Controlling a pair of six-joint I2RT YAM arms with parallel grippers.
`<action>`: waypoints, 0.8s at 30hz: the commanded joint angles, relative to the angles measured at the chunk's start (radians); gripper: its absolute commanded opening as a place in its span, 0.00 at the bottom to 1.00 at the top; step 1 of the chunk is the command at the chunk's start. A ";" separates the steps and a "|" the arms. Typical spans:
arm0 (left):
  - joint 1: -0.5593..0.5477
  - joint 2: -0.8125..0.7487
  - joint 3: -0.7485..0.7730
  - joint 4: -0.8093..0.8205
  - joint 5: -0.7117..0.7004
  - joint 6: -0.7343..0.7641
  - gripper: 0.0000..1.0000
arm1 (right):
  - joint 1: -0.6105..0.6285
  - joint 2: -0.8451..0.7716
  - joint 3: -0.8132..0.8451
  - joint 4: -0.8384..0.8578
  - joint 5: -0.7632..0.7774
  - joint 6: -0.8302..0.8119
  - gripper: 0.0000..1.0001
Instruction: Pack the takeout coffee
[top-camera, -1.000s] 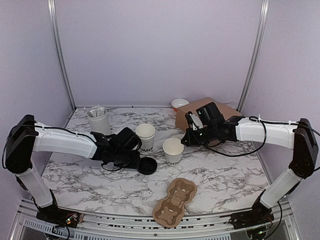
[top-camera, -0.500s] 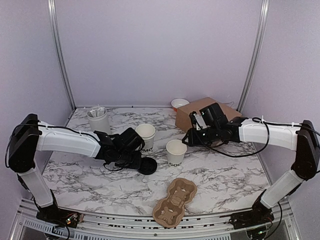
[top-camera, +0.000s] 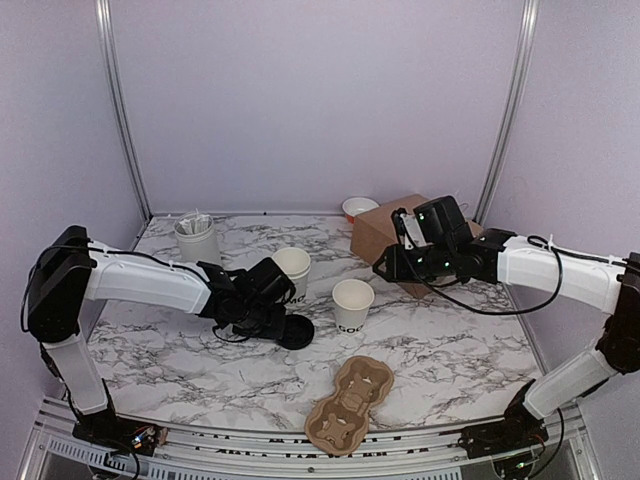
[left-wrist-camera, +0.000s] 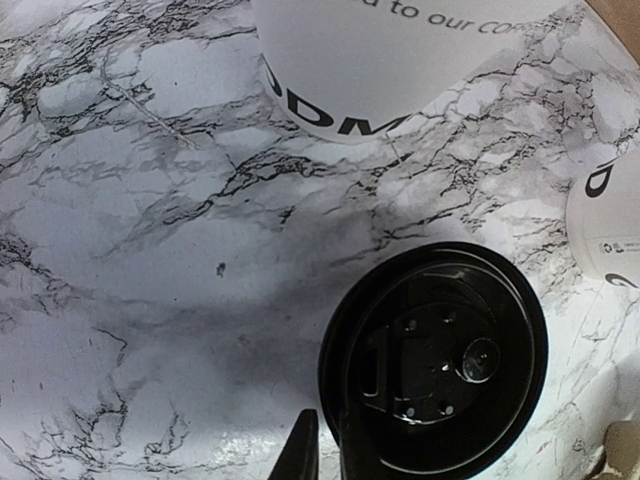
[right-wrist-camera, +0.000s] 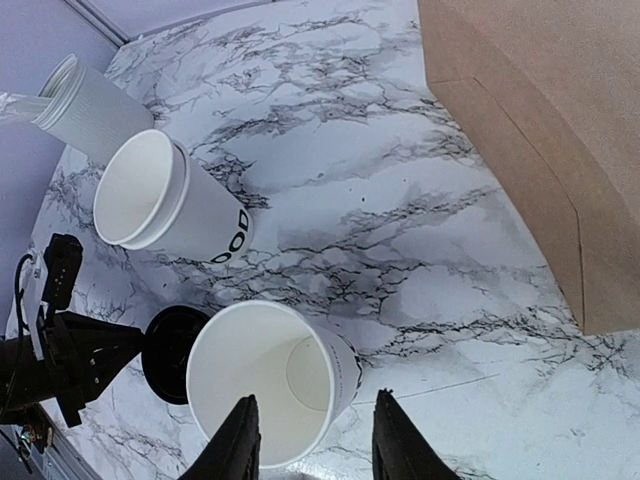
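Evidently the lidding step is in hand, and nothing is packed yet. At far left the canister of sticks (top-camera: 197, 243) stands apart from the work. The left gripper (top-camera: 275, 324) lies low over the counter (top-camera: 180, 370) at the near edge of the black lid (left-wrist-camera: 440, 360), which rests flat on the marble.

In the left wrist view the jaws are almost together astride the lid's rim. One finger shows just outside the rim and the other is lost against the black plastic, so I cannot tell whether the lid is pinched.

Just behind the lid stands the left cup (top-camera: 291, 268), open and lidless. To its right and a little nearer is the right cup (top-camera: 351, 300), also open and empty inside. In front of them, near the counter's edge, lies the pulp carrier (top-camera: 350, 403) with no cup in it.

The right gripper (right-wrist-camera: 316, 400) hovers above and just beyond the right cup, jaws apart, holding nothing. Behind it sit the cardboard box (top-camera: 385, 235) and the small bowl (top-camera: 357, 207).

Next, I judge, the left jaws must grip the rim firmly, lift the lid and seat it squarely on a cup. The right gripper may need to steady that cup.
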 joint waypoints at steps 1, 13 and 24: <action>-0.010 0.022 0.038 -0.036 -0.018 -0.010 0.10 | -0.006 -0.022 0.015 -0.020 0.031 -0.016 0.37; -0.012 0.041 0.049 -0.045 -0.028 -0.020 0.04 | -0.006 -0.030 0.010 -0.024 0.032 -0.021 0.37; -0.016 0.052 0.062 -0.044 -0.031 -0.022 0.03 | -0.005 -0.027 0.020 -0.031 0.029 -0.023 0.37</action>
